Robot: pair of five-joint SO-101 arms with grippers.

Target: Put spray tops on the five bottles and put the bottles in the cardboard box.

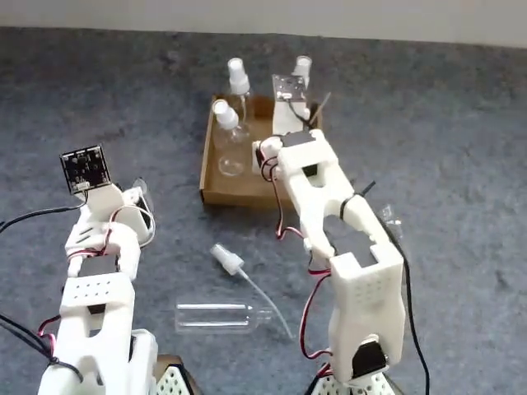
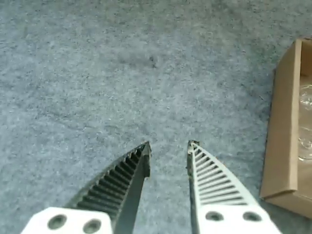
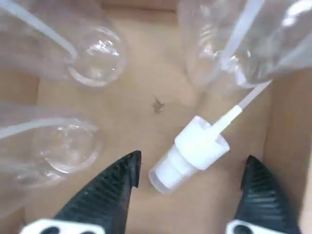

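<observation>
Grey carpet (image 1: 461, 123) | I see left gripper (image 2: 169, 144) part open over bare carpet, left of cardboard box (image 1: 205, 160) | uncapped bottle (image 1: 218, 318) and loose spray top (image 1: 228, 260) lie near, centre | right gripper (image 3: 193, 156) open in box among capped bottles (image 1: 229, 140), second spray top (image 3: 197, 144) between its jaws, ungripped.

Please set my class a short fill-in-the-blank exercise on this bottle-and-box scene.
1. The topless bottle on the carpet lies on its ____.
2. In the high view, ____ bottles with tops on stand in the cardboard box.
3. The right tool hangs open over the ____.
4. The left tool is part open and holds ____.
Missing words: side; three; box; nothing.
</observation>
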